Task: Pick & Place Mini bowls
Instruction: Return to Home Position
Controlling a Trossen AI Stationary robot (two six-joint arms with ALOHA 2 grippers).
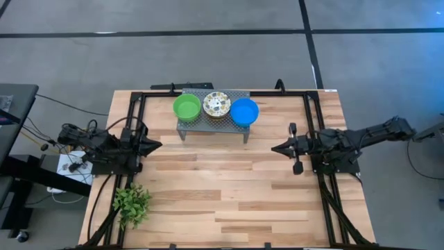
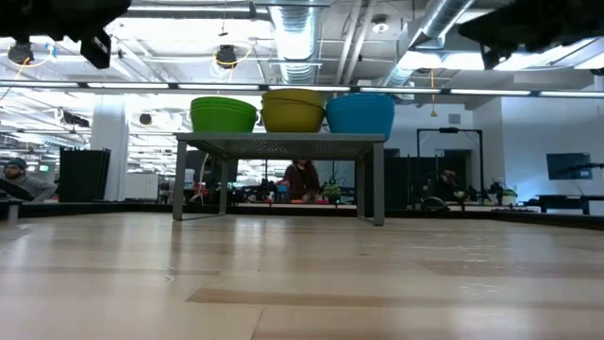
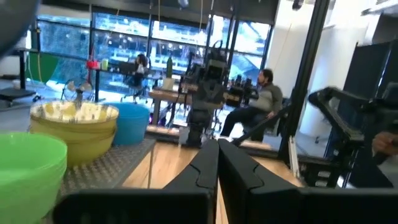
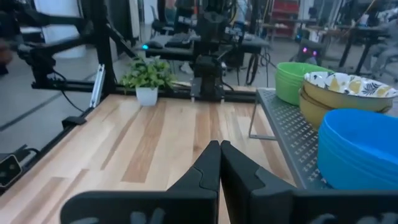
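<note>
Grippers, left (image 1: 154, 146) and right (image 1: 276, 148): still moving, at opposite sides of table (image 1: 229, 201), tips facing inward, fingers pressed together, holding nothing. Likely heading to home pose, sorting apparently finished. Shelf (image 1: 208, 125) at far edge: carries bowls sorted by kind, side by side: green stack (image 1: 186, 107), floral stack (image 1: 216, 105) with yellow outsides, blue stack (image 1: 244, 111).

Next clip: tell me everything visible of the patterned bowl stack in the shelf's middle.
The patterned bowl stack is nested round bowls, at least two by their rims: mustard-yellow outside, white inside with dark speckled leaf prints. It stands upright, mouths up, on the grey perforated shelf, between the green stack and the blue stack, close against both. Nothing else touches it.
</note>
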